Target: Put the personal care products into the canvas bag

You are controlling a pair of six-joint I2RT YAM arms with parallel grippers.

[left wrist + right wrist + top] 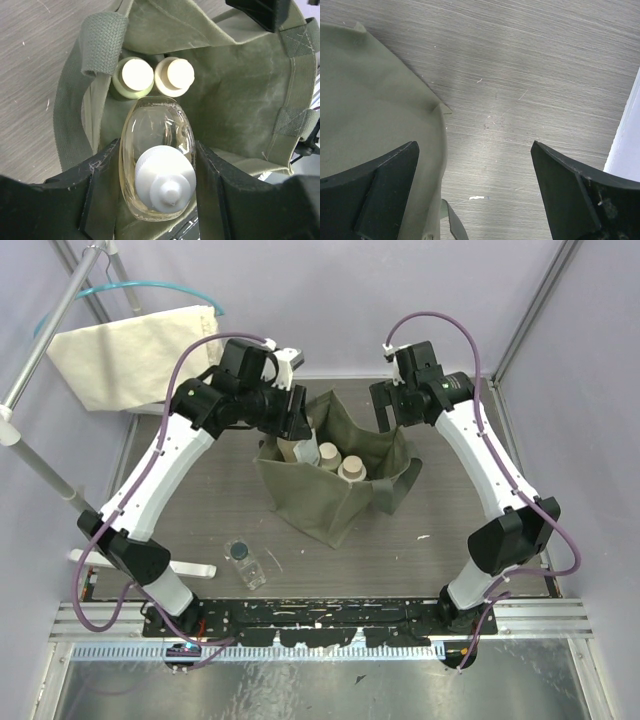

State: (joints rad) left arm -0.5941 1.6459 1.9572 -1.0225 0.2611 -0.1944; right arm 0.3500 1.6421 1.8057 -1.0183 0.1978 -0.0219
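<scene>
One product lies outside. Top view: the clear dark-capped bottle (244, 564) rests on the table, well apart from the canvas bag (330, 510).

Left wrist: the left gripper (156, 149) clamps the amber bottle (159, 172) over the bag mouth. Dropping it could topple the olive-yellow bottle (133, 77) and the squat cream bottle (174, 76) below.

Right wrist: the right gripper (475, 150) is spread and empty beside the bag wall.

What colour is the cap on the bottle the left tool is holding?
White cap on the amber bottle; the left wrist view shows it best.
</scene>
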